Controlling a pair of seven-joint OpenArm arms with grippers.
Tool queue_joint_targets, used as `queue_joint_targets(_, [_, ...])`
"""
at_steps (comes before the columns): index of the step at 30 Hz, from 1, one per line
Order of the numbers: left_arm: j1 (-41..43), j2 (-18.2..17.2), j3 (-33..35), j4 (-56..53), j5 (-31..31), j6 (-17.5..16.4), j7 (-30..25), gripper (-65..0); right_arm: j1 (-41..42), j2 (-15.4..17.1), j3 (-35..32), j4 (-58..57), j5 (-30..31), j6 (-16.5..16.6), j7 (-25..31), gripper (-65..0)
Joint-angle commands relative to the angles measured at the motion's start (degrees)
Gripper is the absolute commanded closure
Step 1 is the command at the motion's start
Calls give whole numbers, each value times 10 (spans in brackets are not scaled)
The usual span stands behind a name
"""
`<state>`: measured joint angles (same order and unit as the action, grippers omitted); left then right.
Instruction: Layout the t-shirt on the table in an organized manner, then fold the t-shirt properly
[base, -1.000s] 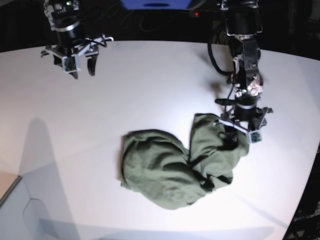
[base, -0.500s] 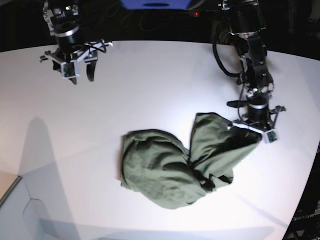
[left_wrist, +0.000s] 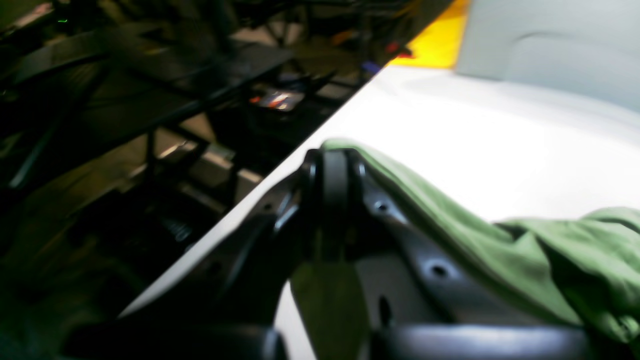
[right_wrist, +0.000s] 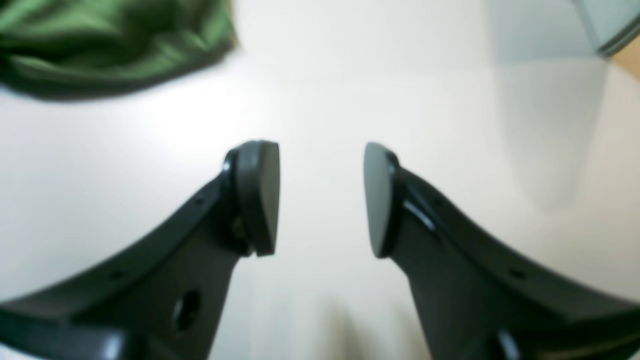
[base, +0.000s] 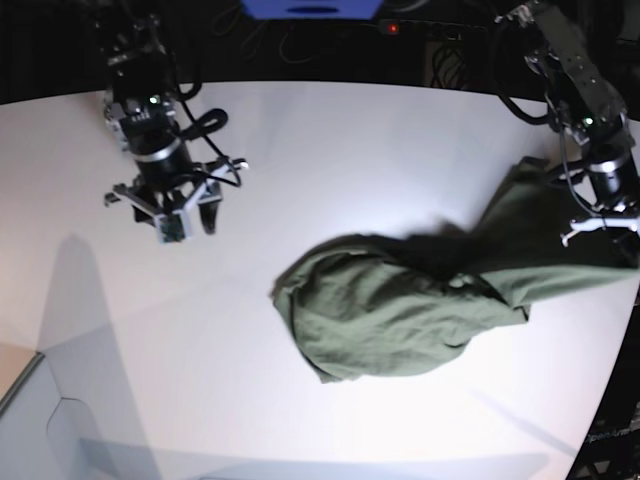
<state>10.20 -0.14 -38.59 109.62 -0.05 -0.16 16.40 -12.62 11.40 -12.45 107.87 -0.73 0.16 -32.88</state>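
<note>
The layout is only begun: the left gripper (base: 610, 232), fingers clenched on the olive-green t-shirt (base: 400, 310), holds it near the surface (base: 330, 150)'s right edge, apparently stretched but crumpled, while the right gripper (right_wrist: 320, 200) hovers released; folding remains.

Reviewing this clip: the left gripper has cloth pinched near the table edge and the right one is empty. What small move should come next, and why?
Probably bring the open right gripper down to the near edge of the t-shirt and pinch it. The left gripper is shut on a stretched corner by the table edge, yet most of the cloth lies bunched, so a second hold seems needed to spread it.
</note>
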Motion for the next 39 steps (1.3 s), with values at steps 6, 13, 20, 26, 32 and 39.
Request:
queue_joint_targets(6, [42, -4, -21, -39, 0, 3, -17, -4, 99, 35, -157, -73, 3, 2, -7, -284])
queue_joint_targets(13, [80, 4, -20, -46, 0, 3, -19, -4, 155, 35, -276, -143, 3, 2, 48, -406])
queue_joint_targets(20, [89, 29, -21, -46, 0, 3, -18, -4, 232, -2, -330, -252, 3, 2, 102, -407])
queue_joint_targets(26, [100, 42, -19, -42, 2, 3, -17, -4, 276, -28, -330, -355, 3, 2, 163, -407])
queue_joint_targets(32, [109, 44, -21, -46, 1, 3, -17, -4, 285, -29, -330, -411, 3, 2, 226, -373])
queue_joint_targets(39, [104, 43, -21, -46, 1, 3, -17, -4, 307, -49, -331, -477, 3, 2, 233, -43])
